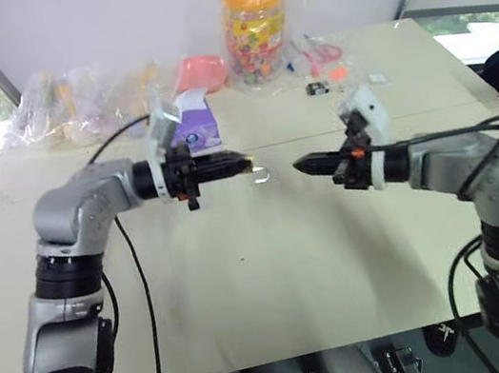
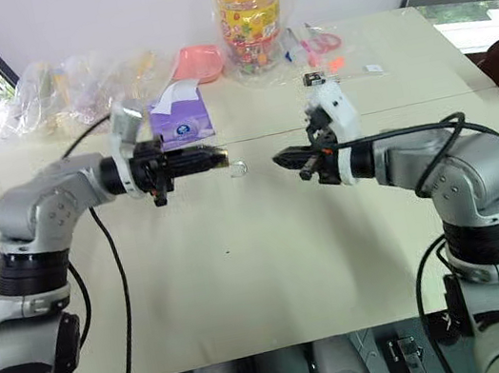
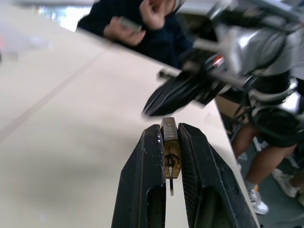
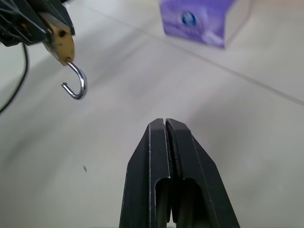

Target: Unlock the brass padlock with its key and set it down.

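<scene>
- Left gripper (image 1: 243,162): fingers closed on the padlock (image 3: 170,147), clamping its brass body between the pads; held in the air above the worktop (image 1: 275,278), at about 10 o'clock from the head view's centre, pointing toward the right arm.
- Right gripper (image 1: 302,166): fingers shut with nothing seen between them; it sits between 2 and 3 o'clock from the centre, tip aimed at the padlock, a clear gap between the two.
- Padlock, look: a tiny golden-brass rectangular block with a thin silver shackle (image 4: 76,84). The shackle hangs as an open hook, one end free of the body, so the lock reads as already unlocked.
- Key (image 3: 170,178): a thin silvery sliver stands out of the keyhole face in the left wrist view, apparently left in the lock.
- Progress: unlocking appears done; what is left is to lower the padlock to the worktop and release it.
- Background: a purple tissue box (image 1: 193,131) at 12 o'clock, a sweet jar (image 1: 257,26) beyond it.
</scene>
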